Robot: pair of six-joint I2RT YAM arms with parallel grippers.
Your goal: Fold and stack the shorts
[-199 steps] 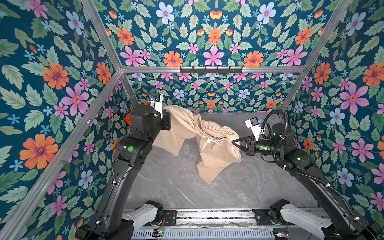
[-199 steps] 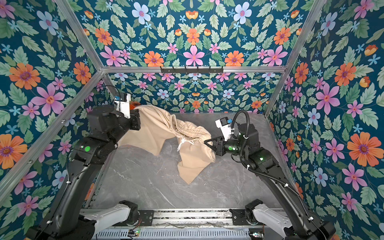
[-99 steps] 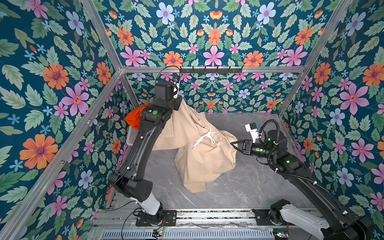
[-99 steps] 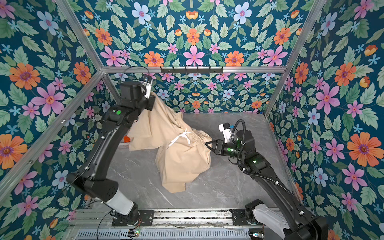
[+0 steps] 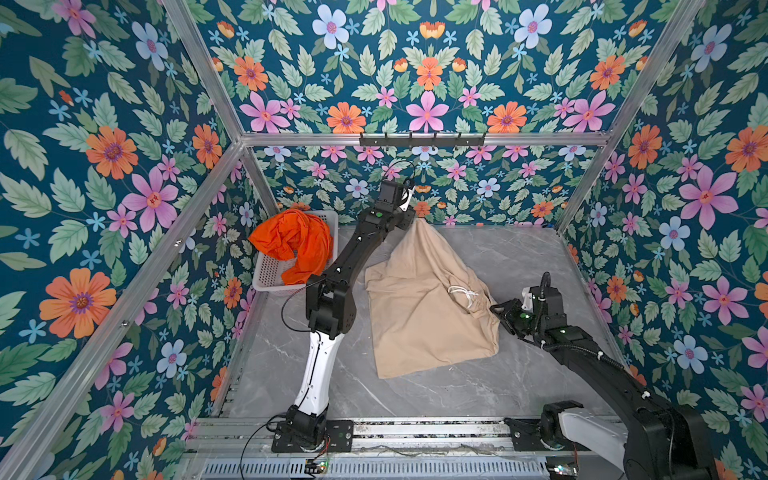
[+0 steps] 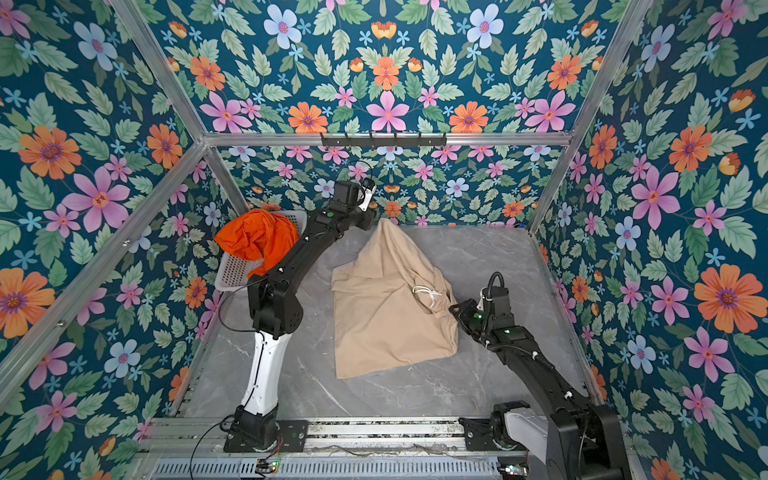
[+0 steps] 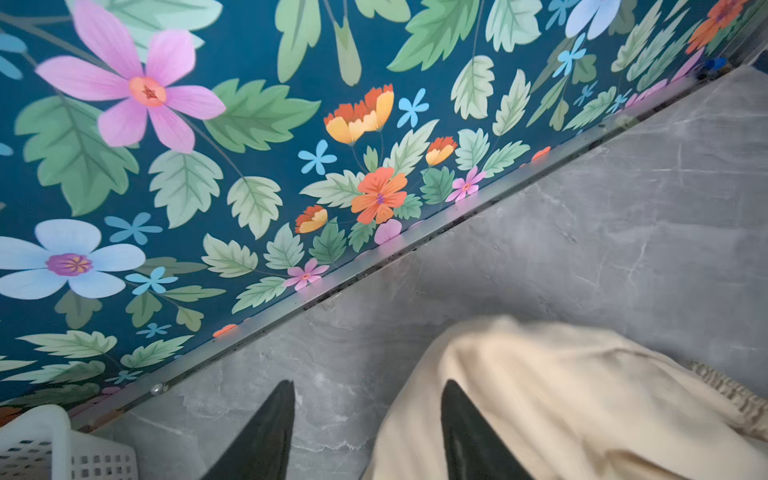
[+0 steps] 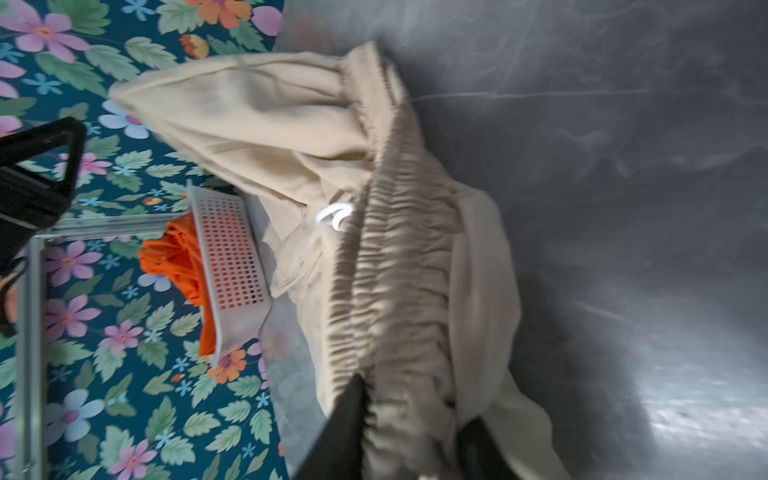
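The beige shorts (image 5: 424, 307) (image 6: 390, 307) lie bunched in the middle of the table, one corner standing up in a peak at the back. My left gripper (image 5: 411, 218) (image 7: 366, 384) hovers at that peak, open, with bare table between its fingers and the cloth (image 7: 582, 395) beside one finger. My right gripper (image 5: 496, 309) (image 8: 415, 399) is at the right edge of the shorts, its fingers apart with the gathered waistband (image 8: 395, 270) lying between them. The white drawstring (image 5: 461, 293) shows near it. The orange shorts (image 5: 295, 241) (image 6: 257, 239) are heaped in the basket.
A white perforated basket (image 5: 270, 278) (image 8: 232, 257) stands at the back left against the wall, close to my left arm's elbow. Flowered walls close in the table on three sides. A hook rail (image 5: 422, 139) hangs on the back wall.
My left gripper swept from the back left toward the back middle, dragging the beige shorts over, then opened. My right gripper opened too. The shorts now lie bunched, with a peak at the back.
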